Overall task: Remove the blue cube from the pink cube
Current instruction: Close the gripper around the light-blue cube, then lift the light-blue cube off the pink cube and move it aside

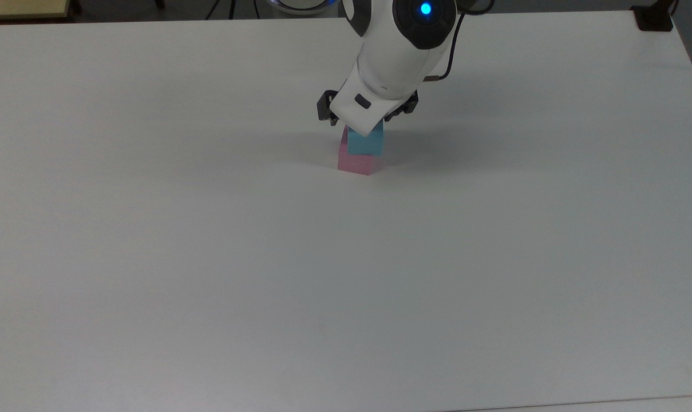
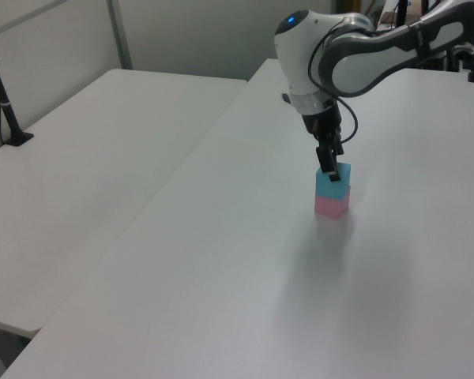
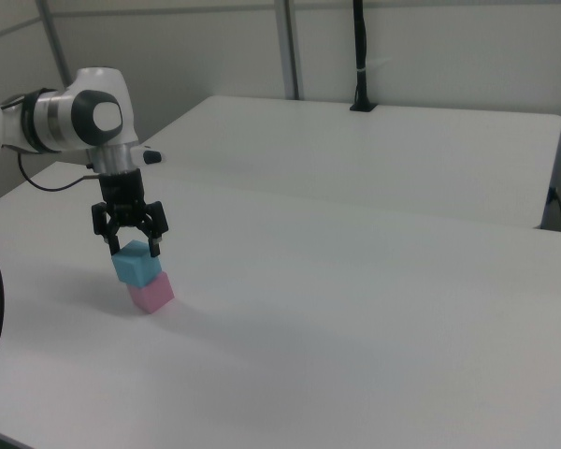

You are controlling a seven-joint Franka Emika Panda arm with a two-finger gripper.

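The blue cube point(image 1: 366, 143) sat on top of the pink cube point(image 1: 354, 162), and the pink cube rested on the white table point(image 1: 208, 257). In the top view the blue cube was offset toward the top view's right, leaving a strip of the pink cube's upper face exposed on the top view's left. The Franka arm point(image 2: 355, 59) reached down over the stack, with the gripper point(image 3: 131, 247) positioned directly above the blue cube. In the right view the two black fingers point(image 3: 153, 245) were spread apart, one on either side of the blue cube's upper edges, with their tips at about the level of its top face; whether the tips touched the cube could not be determined. In the left view one finger point(image 2: 329, 162) hung in front of the blue cube's upper part. A blue indicator light point(image 1: 425, 8) glowed on the arm's wrist housing. A second white table point(image 3: 374, 159) stood behind the first in the right view, carrying a black post point(image 3: 360, 56) on its far edge.
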